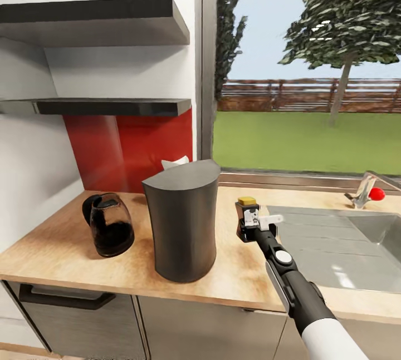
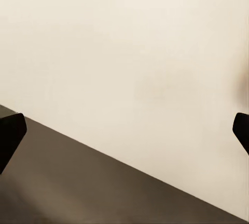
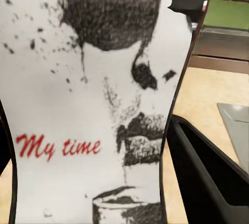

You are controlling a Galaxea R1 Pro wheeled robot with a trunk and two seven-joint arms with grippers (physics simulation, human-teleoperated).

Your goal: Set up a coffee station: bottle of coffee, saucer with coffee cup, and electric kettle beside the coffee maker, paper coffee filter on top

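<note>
Here, right claw clamped on the bottle of coffee over the worktop, coffee maker just beside it, electric kettle beyond, left claw seemingly spread wide, holding nothing.

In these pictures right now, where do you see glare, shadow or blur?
Head view: glare on the sink, and the coffee maker shades the countertop. Right wrist view: the bottle of coffee looms close, its label print coarse. Left wrist view: soft, featureless.
</note>
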